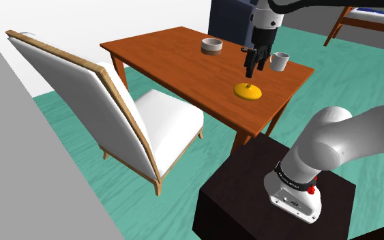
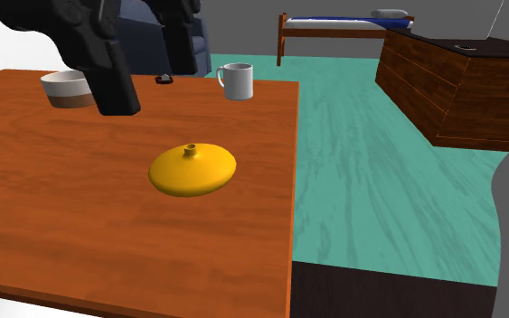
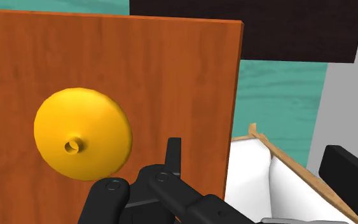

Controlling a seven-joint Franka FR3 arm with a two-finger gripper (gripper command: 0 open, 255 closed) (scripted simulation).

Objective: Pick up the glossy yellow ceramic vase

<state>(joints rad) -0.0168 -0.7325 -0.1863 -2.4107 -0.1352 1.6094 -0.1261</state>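
One wooden surface (image 1: 183,65) carries the things, with a white cushioned chair (image 1: 163,119) beside it at the shoulder view's left. Above the surface hangs the end effector (image 1: 254,70), its black fingers apart and clasping nothing. The squat yellow vase (image 1: 248,90) sits upright on the surface, just nearer the stand than those fingers and not between them, with a white mug (image 1: 279,61) nearby.
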